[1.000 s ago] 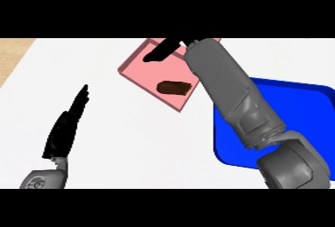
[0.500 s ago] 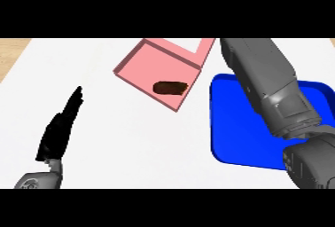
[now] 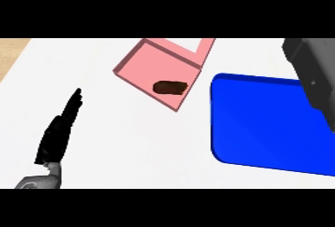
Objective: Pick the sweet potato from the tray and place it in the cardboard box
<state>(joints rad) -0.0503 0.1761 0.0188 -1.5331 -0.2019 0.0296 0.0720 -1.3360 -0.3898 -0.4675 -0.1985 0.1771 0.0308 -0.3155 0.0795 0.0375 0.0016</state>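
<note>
The sweet potato (image 3: pixel 170 87) lies inside the pink box (image 3: pixel 141 71), close to its lower wall and off the blue tray (image 3: pixel 262 124) beside it. The left hand (image 3: pixel 60 133) rests at the left of the counter (image 3: pixel 131 150), fingers straight, holding nothing. Only the right forearm (image 3: pixel 317 75) shows; the right hand is out of sight. The placing looks done, so any pull-back should go high, clear of the box's wall.

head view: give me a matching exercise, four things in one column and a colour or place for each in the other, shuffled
Things:
1. sweet potato
2. tray
3. left hand
4. box

Descriptions:
a. blue, at the right
b. pink, top middle
c. black, fingers straight, lower left
d. brown, lying inside the box

Pairs: 1-d, 2-a, 3-c, 4-b
</note>
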